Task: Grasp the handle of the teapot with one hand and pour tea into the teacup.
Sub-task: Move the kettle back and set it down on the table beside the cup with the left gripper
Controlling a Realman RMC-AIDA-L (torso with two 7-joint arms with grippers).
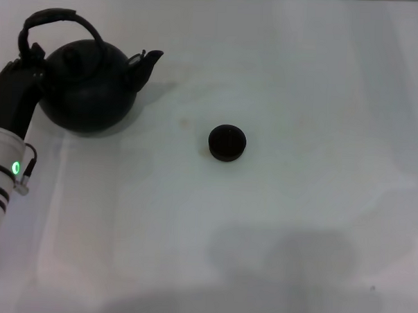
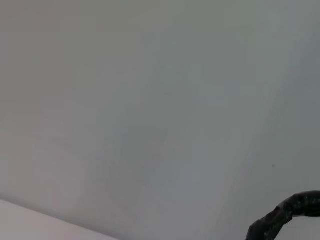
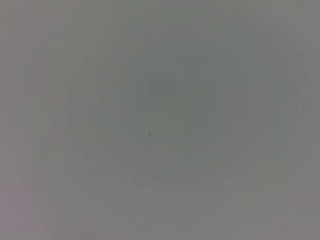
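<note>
Honestly, left gripper (image 1: 29, 55) is right at the teapot (image 1: 87, 85) handle (image 1: 59, 18); can't tell its grip. Next: lift, tip toward teacup (image 1: 227, 142).

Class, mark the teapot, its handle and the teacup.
teapot (image 1: 87, 89), head view, round body.
handle (image 1: 62, 16), head view, top of the arch.
teacup (image 1: 227, 142), head view, middle of the cup.

Bare white table (image 1: 302, 77), featureless surroundings, likely a robot test lab

white table (image 1: 296, 223), plain and glossy; soft grey shadow patch near edge, right of centre.
</note>
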